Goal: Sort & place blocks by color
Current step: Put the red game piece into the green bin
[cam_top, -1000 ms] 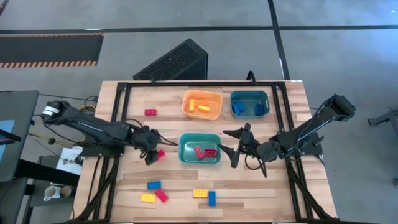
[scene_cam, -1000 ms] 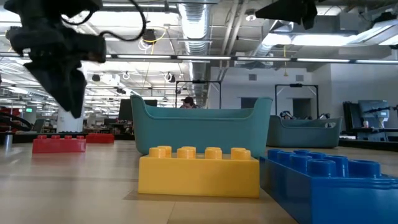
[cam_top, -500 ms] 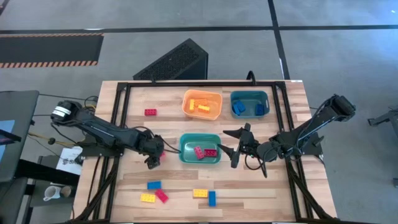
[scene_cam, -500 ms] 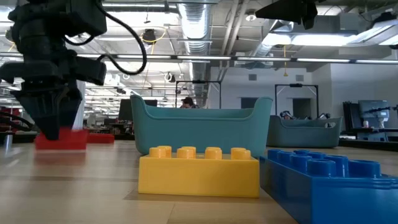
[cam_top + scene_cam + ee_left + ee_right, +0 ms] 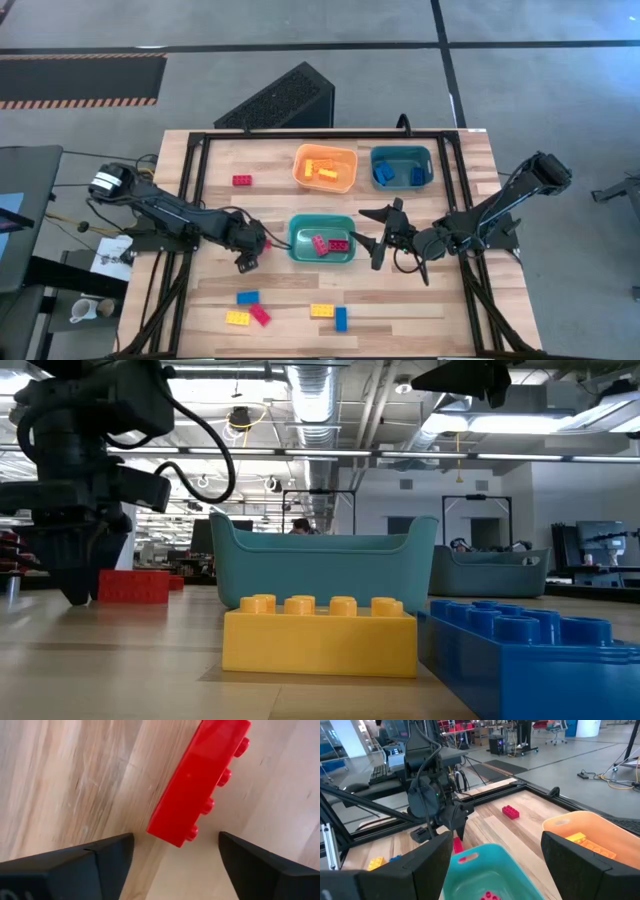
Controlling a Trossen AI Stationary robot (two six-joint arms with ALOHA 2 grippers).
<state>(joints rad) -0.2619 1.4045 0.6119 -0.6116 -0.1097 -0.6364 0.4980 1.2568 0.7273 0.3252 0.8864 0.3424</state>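
Note:
A red block (image 5: pixel 200 780) lies on its side on the wood just left of the middle teal bin (image 5: pixel 300 240), studs pointing sideways. My left gripper (image 5: pixel 247 260) points down at the table with its fingers open. The block's near end (image 5: pixel 172 831) lies just beyond the fingertips, with a gap on either side. In the low view the gripper (image 5: pixel 78 592) stands right beside the block (image 5: pixel 135 586). My right gripper (image 5: pixel 377 240) hovers open to the right of the teal bin. Loose blocks in blue (image 5: pixel 247 297), yellow (image 5: pixel 238 317) and red (image 5: pixel 261 315) lie near the front edge.
The teal bin holds two red blocks (image 5: pixel 328 244). At the back, an orange bin (image 5: pixel 325 167) holds yellow blocks and a blue-green bin (image 5: pixel 402 167) holds blue ones. A red block (image 5: pixel 242 180) lies far left. A yellow block (image 5: pixel 322 311) and a blue one (image 5: pixel 341 319) lie near the front.
My left gripper has come down to the table beside the red block and edged toward the teal bin, tipping steeper. The red block now sits a little farther toward the table's right than a second ago.

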